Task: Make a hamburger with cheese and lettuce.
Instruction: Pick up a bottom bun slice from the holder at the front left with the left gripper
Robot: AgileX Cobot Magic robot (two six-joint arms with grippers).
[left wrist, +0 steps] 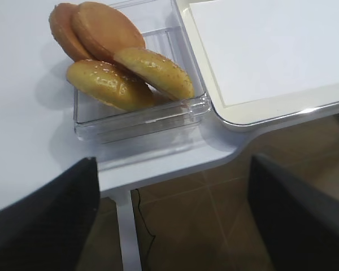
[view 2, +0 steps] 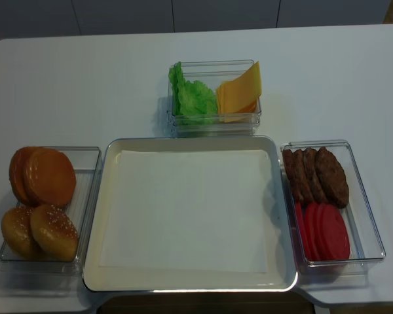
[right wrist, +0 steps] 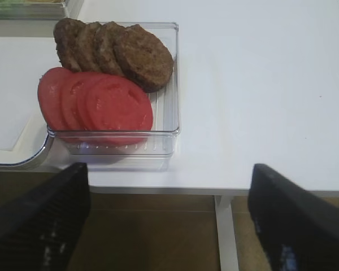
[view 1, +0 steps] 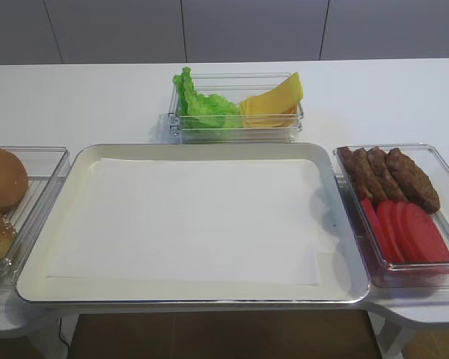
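Observation:
Plain bun halves (view 2: 49, 176) and sesame bun tops (view 2: 52, 229) lie in a clear box at the left; they also show in the left wrist view (left wrist: 107, 28). The cheese (view 2: 239, 91) and lettuce (view 2: 193, 98) share a clear box behind the tray, also in the other high view, cheese (view 1: 273, 101) and lettuce (view 1: 202, 105). My left gripper (left wrist: 172, 161) is open and empty, off the table's front edge near the bun box. My right gripper (right wrist: 169, 169) is open and empty, off the front edge near the right box. Neither gripper shows in the high views.
A paper-lined metal tray (view 2: 190, 216) with nothing on it fills the middle. A clear box at the right (view 2: 373, 229) holds brown patties (right wrist: 116, 48) and red tomato slices (right wrist: 96, 101). Brown floor and white table legs (left wrist: 127, 237) lie below the front edge.

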